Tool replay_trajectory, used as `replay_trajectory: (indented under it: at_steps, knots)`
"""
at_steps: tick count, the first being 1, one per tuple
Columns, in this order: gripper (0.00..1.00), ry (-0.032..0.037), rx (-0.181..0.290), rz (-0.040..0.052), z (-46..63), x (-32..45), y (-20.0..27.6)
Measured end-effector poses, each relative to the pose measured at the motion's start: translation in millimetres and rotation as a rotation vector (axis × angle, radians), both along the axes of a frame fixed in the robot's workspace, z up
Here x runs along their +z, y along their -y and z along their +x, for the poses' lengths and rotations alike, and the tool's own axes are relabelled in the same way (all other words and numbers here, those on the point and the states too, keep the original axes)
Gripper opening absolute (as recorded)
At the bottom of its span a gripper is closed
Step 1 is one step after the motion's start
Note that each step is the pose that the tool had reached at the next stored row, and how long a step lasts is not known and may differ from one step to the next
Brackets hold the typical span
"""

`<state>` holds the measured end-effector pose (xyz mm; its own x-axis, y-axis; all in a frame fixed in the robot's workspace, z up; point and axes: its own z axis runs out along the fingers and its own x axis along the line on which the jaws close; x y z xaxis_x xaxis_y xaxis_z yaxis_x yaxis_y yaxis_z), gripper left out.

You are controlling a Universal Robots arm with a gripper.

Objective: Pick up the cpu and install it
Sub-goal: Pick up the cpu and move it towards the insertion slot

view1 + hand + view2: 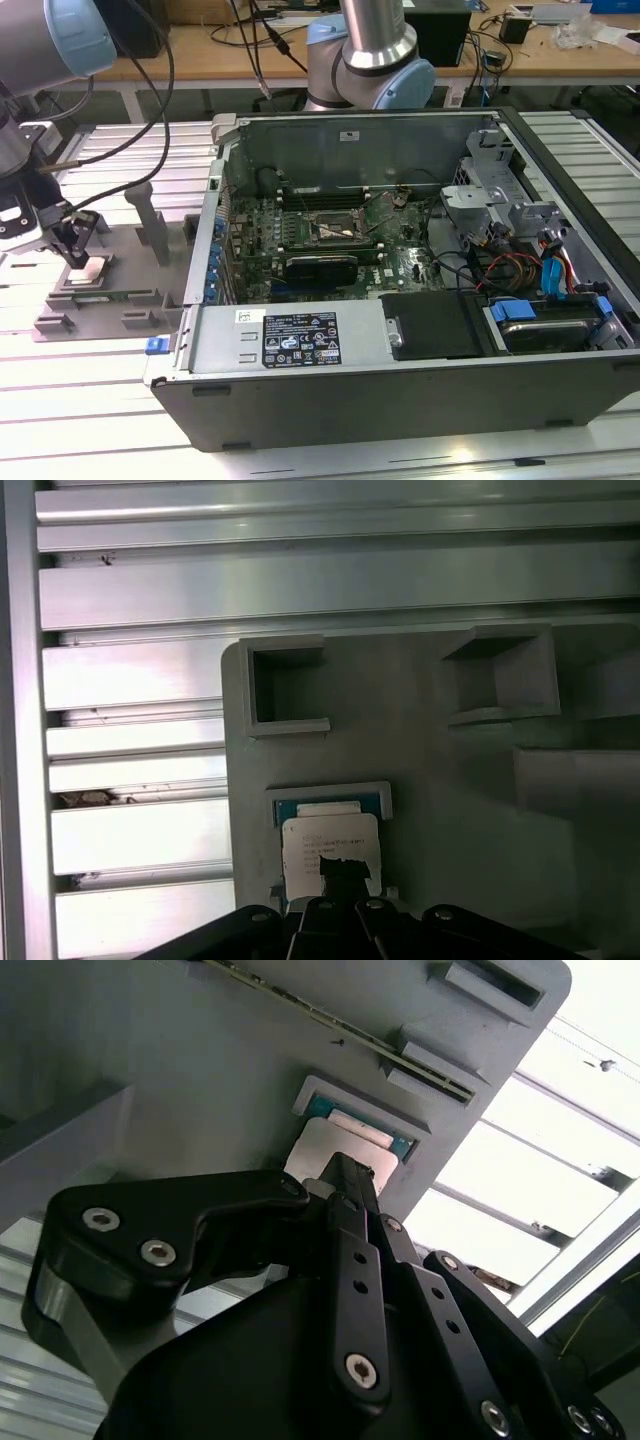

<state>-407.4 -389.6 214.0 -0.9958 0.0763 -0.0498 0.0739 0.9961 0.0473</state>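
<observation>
While cpu [320,838] in tray [450,810], pincer [343,872] nr.

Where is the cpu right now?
The cpu lies at the exterior view's left, on the grey tray beside the computer case, with the claw right over it.

The cpu [92,268], a small flat square chip with a pale silvery top, sits level on the grey tray [100,305], at the exterior view's left.
</observation>
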Motion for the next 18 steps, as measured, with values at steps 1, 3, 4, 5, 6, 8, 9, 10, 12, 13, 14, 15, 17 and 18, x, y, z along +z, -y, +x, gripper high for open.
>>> replay_trajectory:
  at_steps: [1,3,4,5,6,8,9,10,12,13,14,15,17,18]
  knots:
    - [0.11,0.0002,0.000,0.0001,0.0,-0.1,0.0]
    - [0.11,0.0002,0.000,0.0001,0.0,-0.2,0.0]
    - [0.11,0.0002,0.000,0.0001,0.0,-0.3,0.0]
    - [0.11,0.0001,0.000,0.0001,0.0,-0.3,0.0]
    - [0.11,0.0002,0.000,0.0001,0.0,-0.4,0.0]
    - [0.24,0.0002,0.000,0.0001,0.0,-0.4,0.0]
    - [0.29,0.0002,0.000,0.0001,0.0,-0.5,0.0]
    - [0.29,0.0002,0.000,0.0001,0.0,-0.5,0.0]
    - [0.42,0.0002,0.000,0.0001,0.0,-0.6,0.0]
    - [0.42,0.0002,0.000,0.0001,0.0,-0.6,0.0]
    - [0.48,0.0002,0.000,0.0001,0.0,-0.6,0.0]
    - [0.54,0.0001,0.000,0.0001,0.0,-0.7,0.0]
    - [0.60,0.0002,0.000,0.0001,0.0,-0.8,0.0]
    - [0.66,0.0002,0.000,0.0001,0.0,-0.8,0.0]
